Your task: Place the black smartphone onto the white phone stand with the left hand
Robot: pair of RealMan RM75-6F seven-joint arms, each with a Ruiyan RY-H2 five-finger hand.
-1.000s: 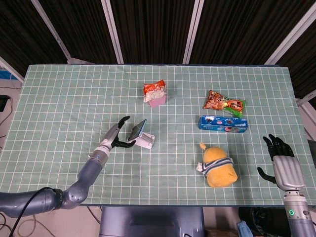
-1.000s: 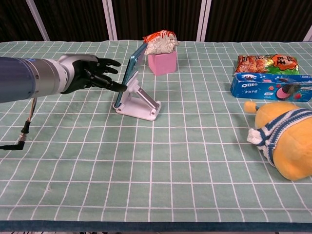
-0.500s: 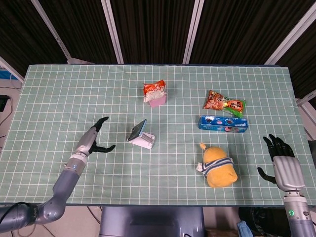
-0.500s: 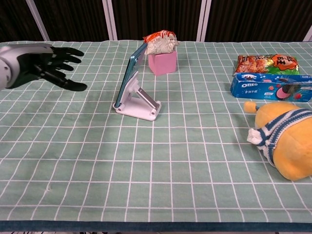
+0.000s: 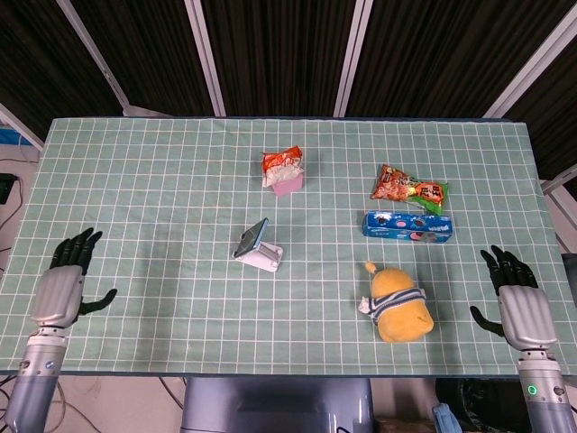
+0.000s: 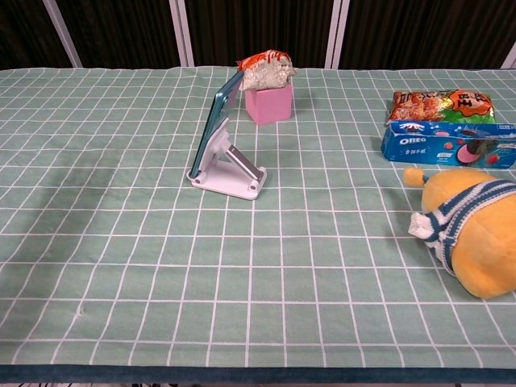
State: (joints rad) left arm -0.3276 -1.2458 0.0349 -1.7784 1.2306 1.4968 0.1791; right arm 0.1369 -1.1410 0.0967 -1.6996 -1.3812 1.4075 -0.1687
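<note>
Left hand (image 5: 59, 290) at the counter's (image 5: 135, 180) near-left edge, fingers spread, empty. Well to its right, black smartphone (image 5: 251, 237) propped on the white phone stand (image 5: 264, 257) (placement apparently done), long axis running up and away, leaning back, screen facing left. Farther right, right hand (image 5: 514, 299) open too, no nearer

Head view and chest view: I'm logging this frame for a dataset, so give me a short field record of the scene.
phone: leaning tilted on the stand
stand: white, on the green checked cloth
left robot hand: fingers apart, holding nothing, at the table's near left edge
right robot hand: fingers apart, holding nothing, at the near right edge
other items: pink box with snack bag, Oreo box, plush toy
</note>
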